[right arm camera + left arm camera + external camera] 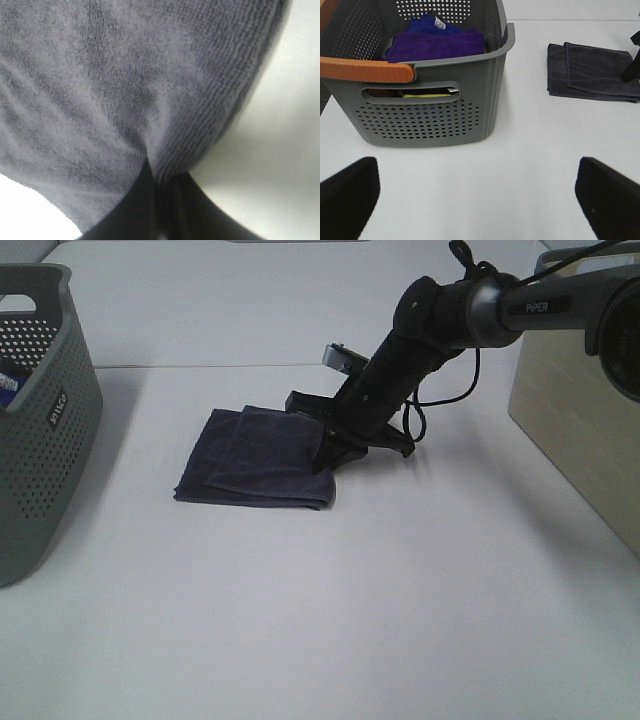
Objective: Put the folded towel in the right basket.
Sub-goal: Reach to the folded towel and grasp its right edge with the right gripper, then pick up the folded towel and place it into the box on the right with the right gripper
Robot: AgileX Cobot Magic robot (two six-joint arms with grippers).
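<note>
The folded dark grey towel (255, 460) lies flat on the white table (320, 620) at the middle. My right gripper (326, 452) reaches down to the towel's right edge. In the right wrist view its fingers (135, 205) are closed together on a fold of the towel (125, 85). The right basket (575, 430) is a beige bin at the right edge. My left gripper (480, 192) is open and empty, hovering near the grey basket; the towel (592, 72) shows far off in its view. The left gripper is not in the high view.
A grey perforated basket (40, 410) stands at the left edge. In the left wrist view the grey basket (435, 95) holds purple and blue towels (435, 42), and an orange handle (367, 70) shows at its rim.
</note>
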